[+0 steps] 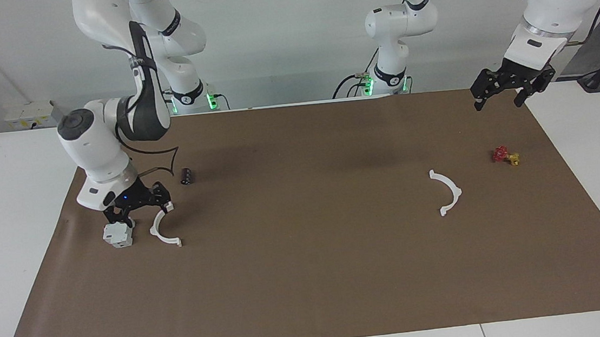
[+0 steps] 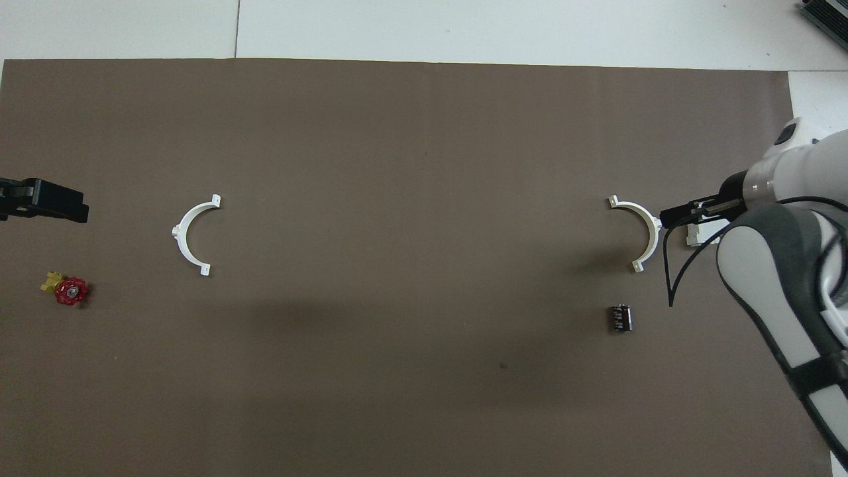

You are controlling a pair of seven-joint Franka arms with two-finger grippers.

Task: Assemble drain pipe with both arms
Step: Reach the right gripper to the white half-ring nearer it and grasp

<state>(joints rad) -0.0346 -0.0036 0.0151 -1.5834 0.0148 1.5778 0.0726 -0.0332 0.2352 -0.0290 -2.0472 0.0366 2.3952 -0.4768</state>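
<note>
The two drain pipe halves were seen lying well apart on the brown mat (image 1: 309, 276). One half-ring (image 1: 164, 232) lay beside the grey-white block (image 1: 118, 235), where the right gripper (image 1: 140, 207) was lowered with fingers spread, holding nothing. The other half-ring (image 1: 447, 192) lay near the red-and-yellow valve (image 1: 505, 155); the left gripper (image 1: 505, 93) was held open over the mat's edge.

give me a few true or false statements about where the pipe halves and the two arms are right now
1. The two half-rings are joined into one ring. False: they lie apart, one toward each arm's end of the table.
2. The right gripper is low over the half-ring beside the grey-white block. True.
3. The left gripper holds the red-and-yellow valve. False: it hangs open, the valve on the mat.
4. The small dark part lies nearer to the robots than the block. True.
</note>
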